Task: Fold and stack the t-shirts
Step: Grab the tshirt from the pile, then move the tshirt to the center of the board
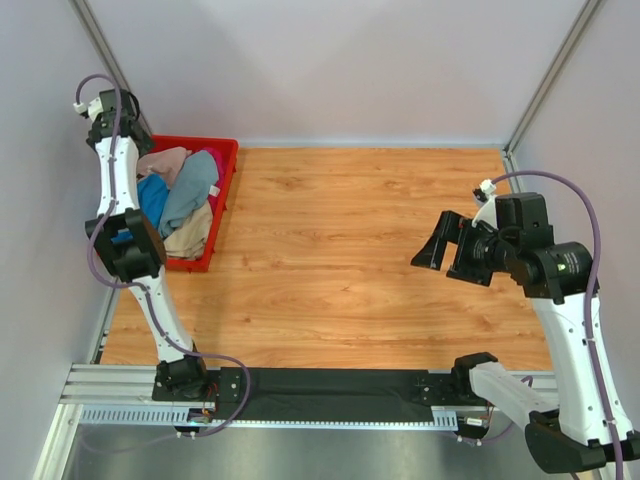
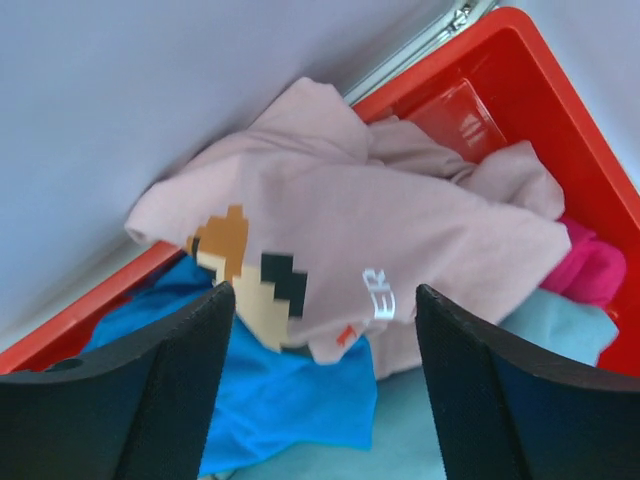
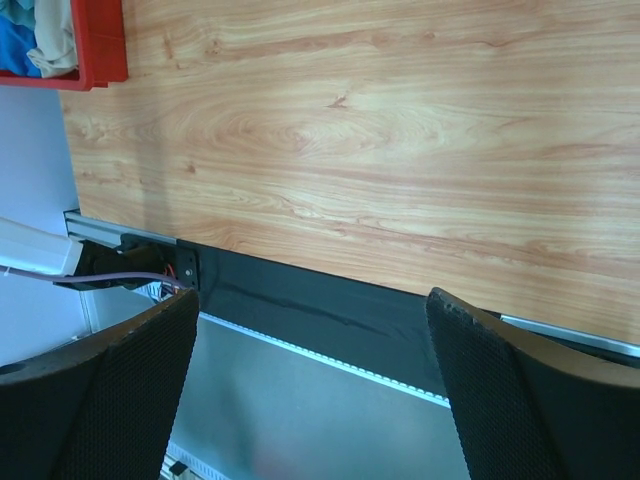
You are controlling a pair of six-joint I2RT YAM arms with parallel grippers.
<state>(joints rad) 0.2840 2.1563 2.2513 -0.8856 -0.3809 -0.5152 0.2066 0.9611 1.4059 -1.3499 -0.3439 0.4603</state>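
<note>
Step in hand: by my reading, taking the first shirt out of the red crate (image 2: 560, 80) so it can be laid flat on the table (image 1: 350, 230).
T-shirts: all are heaped in the crate at the table's far left corner. The dusty-pink t-shirt (image 2: 400, 220) is on top, over a blue t-shirt (image 2: 270, 390), with a magenta t-shirt (image 2: 590, 270) beside it.
Left fingers (image 2: 322, 300): spread wide with nothing between them, poised above the pink shirt.
Right fingers (image 1: 432, 248): also parted and empty, held over bare table well away from the crate.
Doing it well: come down on a raised pink fold and pinch that layer alone. Stay clear of the crate wall and lift until the blue shirt drops away.
Writing: white letters "ER" (image 2: 380, 295) sit beside the pixel print (image 2: 250, 270); the rest is hidden in the folds. No brand is legible.
</note>
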